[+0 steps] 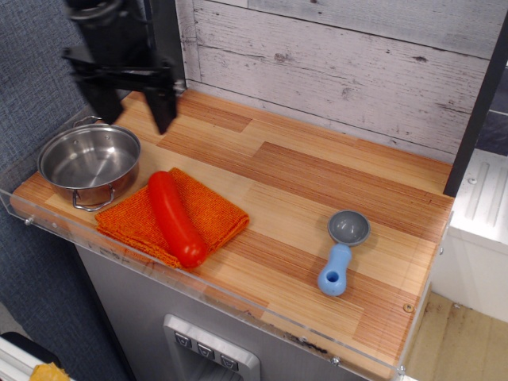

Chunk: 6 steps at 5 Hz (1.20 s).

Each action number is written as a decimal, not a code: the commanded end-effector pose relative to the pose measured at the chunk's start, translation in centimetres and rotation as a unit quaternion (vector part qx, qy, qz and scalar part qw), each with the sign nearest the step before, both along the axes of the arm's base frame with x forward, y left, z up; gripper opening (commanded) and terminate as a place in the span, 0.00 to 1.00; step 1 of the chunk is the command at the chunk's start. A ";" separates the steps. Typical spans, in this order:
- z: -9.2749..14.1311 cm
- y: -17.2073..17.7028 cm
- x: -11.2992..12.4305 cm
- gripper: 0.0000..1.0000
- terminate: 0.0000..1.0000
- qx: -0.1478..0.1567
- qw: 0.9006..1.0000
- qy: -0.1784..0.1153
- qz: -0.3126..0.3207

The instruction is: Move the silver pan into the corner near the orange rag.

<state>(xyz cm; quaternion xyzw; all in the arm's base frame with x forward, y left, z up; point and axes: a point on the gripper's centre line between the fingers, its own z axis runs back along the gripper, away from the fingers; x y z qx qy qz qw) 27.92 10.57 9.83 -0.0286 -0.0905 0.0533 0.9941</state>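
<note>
Silver pan (89,163) sits upright at approx 9 o'clock of the tabletop (317,182), in the left corner (32,202) w/ the low clear acrylic rim (48,226) running just in front of it; one wire loop handle faces the front rim at 6 o'clock of the pan, the other shows at its 12 o'clock edge. Pan is empty, interior shiny. Orange rag (202,210) lies folded just beside the pan at its 4 o'clock; pan's near side looks to be touching or nearly touching the rag's left edge, can't tell which. Glossy red sausage-shaped obj (173,218) lies diagonally across the rag, top end near the pan's rim, lower end pointing to 5 o'clock. Gripper (132,103) hangs above the table at the pan's 1 o'clock, clear of the pan, fingers (164,111) spread apart and pointing down, nothing between them, so released. Arm body above it is dark and motion-blurred, detail not readable. Blue-handled scoop w/ grey bowl (341,254) rests well apart from all this, at approx 4 o'clock of the tabletop, bowl end toward the back wall, handle toward the front rim. White weathered plank wall (341,55) backs the table at 12 o'clock.
</note>
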 end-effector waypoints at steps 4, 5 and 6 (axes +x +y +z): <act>3.2 -3.4 1.5 1.00 0.00 0.041 0.998 -0.007 -0.042; 3.2 -3.4 1.5 1.00 0.00 0.041 0.998 -0.007 -0.042; 3.2 -3.4 1.5 1.00 1.00 0.041 0.998 -0.007 -0.042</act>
